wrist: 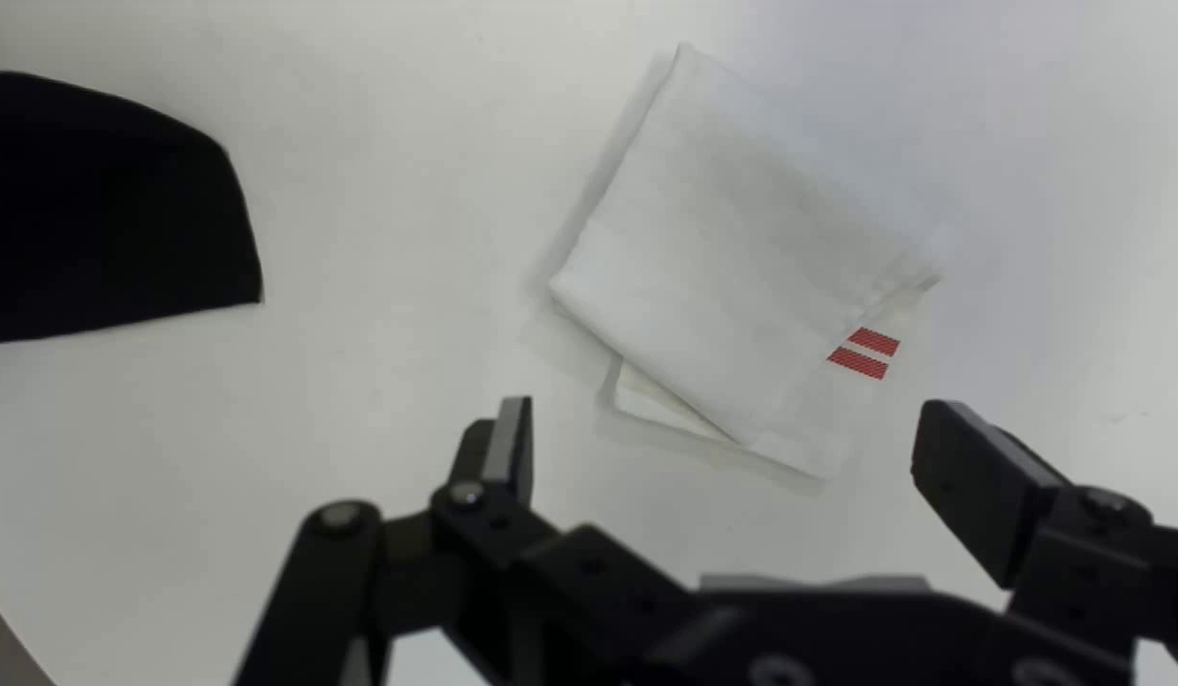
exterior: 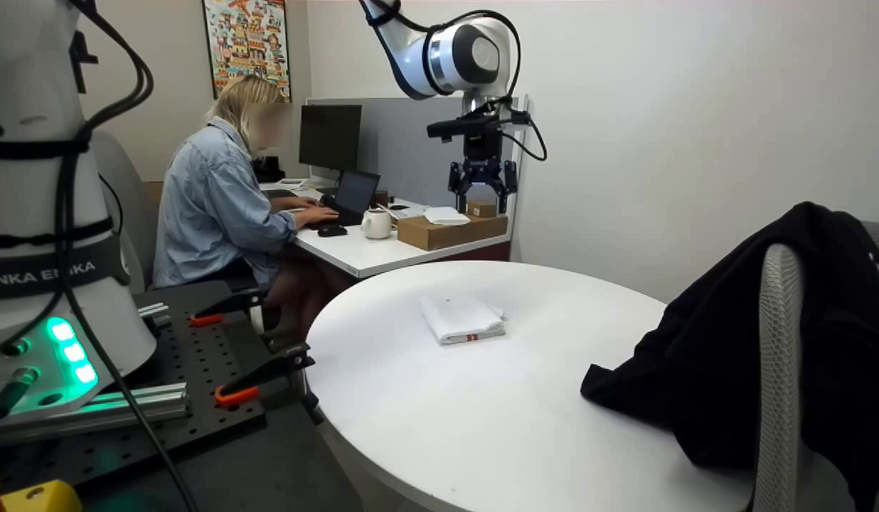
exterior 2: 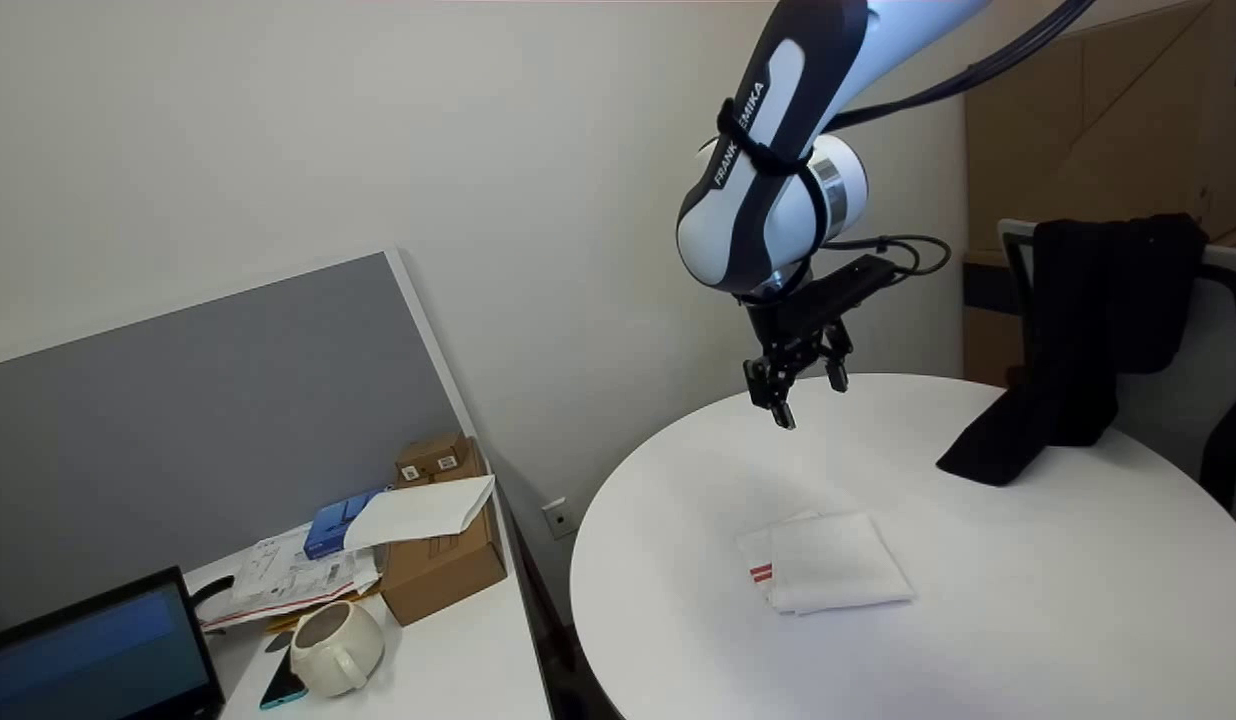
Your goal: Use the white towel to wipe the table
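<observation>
Hovering above a round white table (exterior: 539, 412), a black two-fingered robotic gripper (exterior: 482, 205) has its fingers (wrist: 972, 481) parted, while a folded white cloth towel (exterior 2: 836, 566) with red stripes lies on the table, apart from a black fabric garment (exterior 2: 1083, 325)

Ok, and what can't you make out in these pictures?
Person: face blurred, in an exterior view.
White towel: underside hidden by its top layers, wrist view.
Black cloth: cut off by wrist view's left edge.
Laptop: cut off by left and bottom edges, in an exterior view.
</observation>
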### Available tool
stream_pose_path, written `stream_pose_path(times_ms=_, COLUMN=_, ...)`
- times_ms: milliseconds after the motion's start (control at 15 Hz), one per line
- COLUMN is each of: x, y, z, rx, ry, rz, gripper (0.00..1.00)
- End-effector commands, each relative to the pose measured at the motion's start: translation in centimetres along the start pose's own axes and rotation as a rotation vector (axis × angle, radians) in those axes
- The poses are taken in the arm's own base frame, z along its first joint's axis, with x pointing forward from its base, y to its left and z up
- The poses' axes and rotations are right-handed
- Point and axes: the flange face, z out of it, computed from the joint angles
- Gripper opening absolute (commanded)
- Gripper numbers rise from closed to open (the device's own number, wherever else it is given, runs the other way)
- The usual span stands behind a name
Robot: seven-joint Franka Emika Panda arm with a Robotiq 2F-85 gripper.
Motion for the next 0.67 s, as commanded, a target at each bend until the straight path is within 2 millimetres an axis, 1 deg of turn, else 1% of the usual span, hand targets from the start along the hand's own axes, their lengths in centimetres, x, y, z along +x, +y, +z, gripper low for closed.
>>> stream_pose_path(times_ms=0, x=3.2, y=0.7, z=3.2, rx=-0.006, ry=0.020, rz=-0.038, gripper=1.00)
stream_pose_path(times_ms=133, x=4.2, y=0.4, z=4.8, rx=0.012, ry=0.017, rz=-0.059, gripper=1.00)
stream_pose_path(times_ms=333, x=5.3, y=-1.0, z=6.8, rx=0.022, ry=0.007, rz=-0.087, gripper=1.00)
stream_pose_path(times_ms=467, x=5.4, y=-2.4, z=8.2, rx=0.035, ry=-0.009, rz=-0.093, gripper=1.00)
stream_pose_path(times_ms=600, x=5.1, y=-3.6, z=9.5, rx=0.032, ry=-0.019, rz=-0.109, gripper=1.00)
